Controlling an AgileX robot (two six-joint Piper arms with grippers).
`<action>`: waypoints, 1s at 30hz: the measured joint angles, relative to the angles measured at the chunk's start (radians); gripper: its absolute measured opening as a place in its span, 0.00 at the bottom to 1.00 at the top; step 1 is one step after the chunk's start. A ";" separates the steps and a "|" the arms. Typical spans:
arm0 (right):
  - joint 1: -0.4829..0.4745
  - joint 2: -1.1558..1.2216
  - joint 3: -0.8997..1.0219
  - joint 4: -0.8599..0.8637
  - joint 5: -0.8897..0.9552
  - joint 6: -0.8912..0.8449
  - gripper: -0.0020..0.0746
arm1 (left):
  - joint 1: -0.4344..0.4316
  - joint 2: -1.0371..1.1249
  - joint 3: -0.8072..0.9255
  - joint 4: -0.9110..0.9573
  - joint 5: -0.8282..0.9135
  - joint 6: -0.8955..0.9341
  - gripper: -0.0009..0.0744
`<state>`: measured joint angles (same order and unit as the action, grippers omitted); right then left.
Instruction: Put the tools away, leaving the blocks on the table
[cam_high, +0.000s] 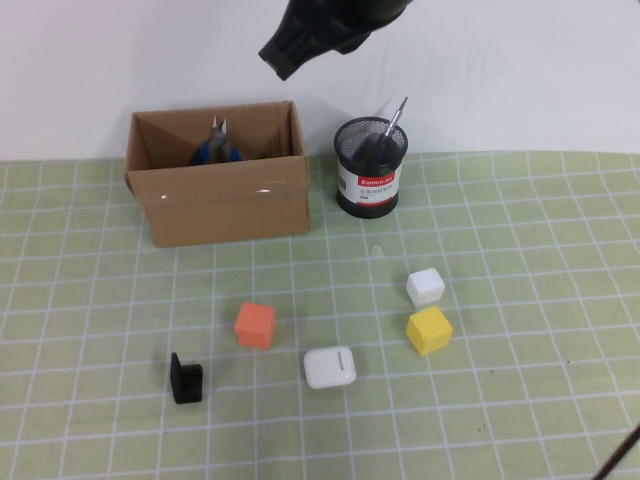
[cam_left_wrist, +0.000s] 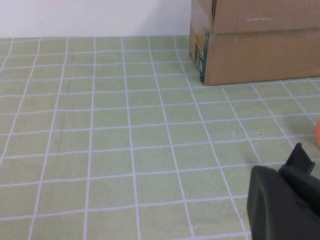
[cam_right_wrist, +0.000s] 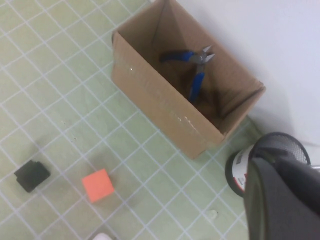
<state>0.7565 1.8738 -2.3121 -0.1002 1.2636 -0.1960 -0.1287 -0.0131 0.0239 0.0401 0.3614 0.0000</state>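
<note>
Stowed: blue-handled pliers (cam_high: 217, 148) inside the open cardboard box (cam_high: 230, 210) at the back of the table (cam_high: 520, 420); a thin metal shaft, likely the screwdriver (cam_high: 393, 125), stands tilted in the black mesh cup (cam_high: 370, 170) just right of the box.

Not located: the red-handled scissors show in no view (possibly deeper in the box or cup; cannot tell). Judged nearly or fully done, since no tool lies on the mat.

Left out, as required: orange block (cam_high: 255, 325), yellow block (cam_high: 429, 330), white block (cam_high: 425, 286), all apart from one another.

Others: white rounded case (cam_high: 330, 366) between orange and yellow; black L-shaped bracket (cam_high: 186, 380) near the front left.

Right hand (cam_high: 300, 45): closed and empty, raised above the box and cup.

Left hand (cam_left_wrist: 285, 200): closed, empty, low over bare mat, left of the box.

Obstructions: none seen.
</note>
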 joint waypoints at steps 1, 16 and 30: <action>0.000 -0.011 0.009 0.007 0.000 -0.013 0.02 | 0.000 0.000 0.000 0.000 0.000 0.000 0.01; -0.037 -0.635 0.935 0.010 -0.515 -0.067 0.02 | 0.000 0.000 0.000 0.000 0.000 0.000 0.01; -0.504 -1.211 1.909 0.173 -1.121 -0.039 0.02 | 0.000 0.000 0.000 0.000 0.000 0.000 0.01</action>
<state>0.2530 0.6630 -0.4030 0.0729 0.1425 -0.2350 -0.1287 -0.0131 0.0239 0.0401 0.3614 0.0000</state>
